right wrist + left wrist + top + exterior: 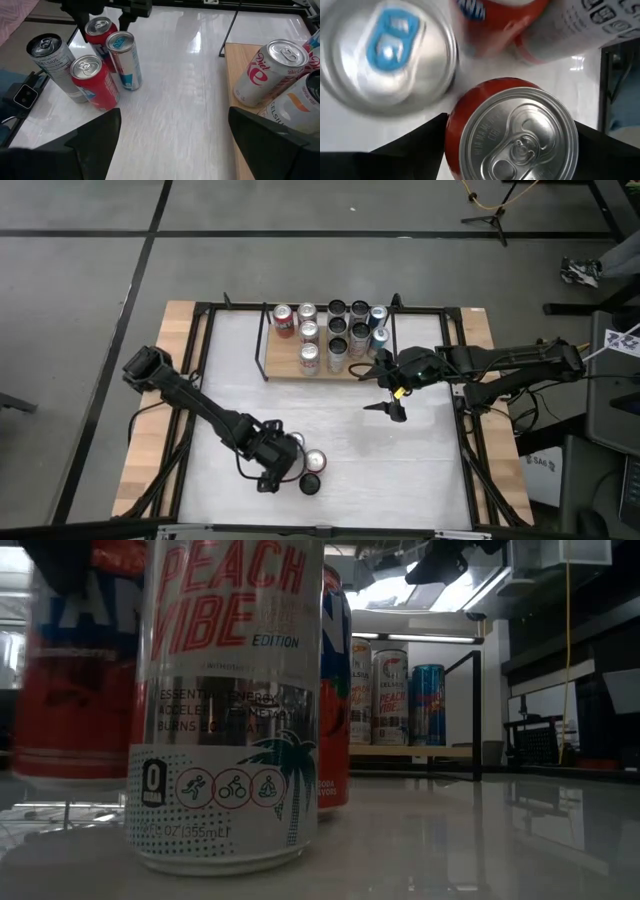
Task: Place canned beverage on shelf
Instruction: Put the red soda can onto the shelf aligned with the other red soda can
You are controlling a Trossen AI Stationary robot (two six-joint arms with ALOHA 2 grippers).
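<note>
**Red can between my left jaws, shelf half stocked**

Peach Vibe can stood closest to the low camera, silver and upright on the white tabletop, with red cans crowding behind it on both sides.

At the near edge of the tabletop my left gripper hung over that cluster. Through my left wrist I looked straight down on a red can, its plain silver lid facing up, with my two dark fingers flanking it on either side. My jaws were spread and had not closed on it; I could not tell whether the pads touched its wall. Just beside it stood a blue-tab can, and a tilted-looking red and white pair sat beyond.

My right gripper waited near the shelf's right end, jaws wide apart and holding nothing. From my right wrist I saw the cluster across the tabletop: four upright cans, two red, one silver, one blue and white, with my left arm's fingers standing over the far red one.

On the shelf, a light-wood board with black rod uprights at the far side of the tabletop, about a dozen cans stood in short rows, a Diet can at its near corner.
</note>
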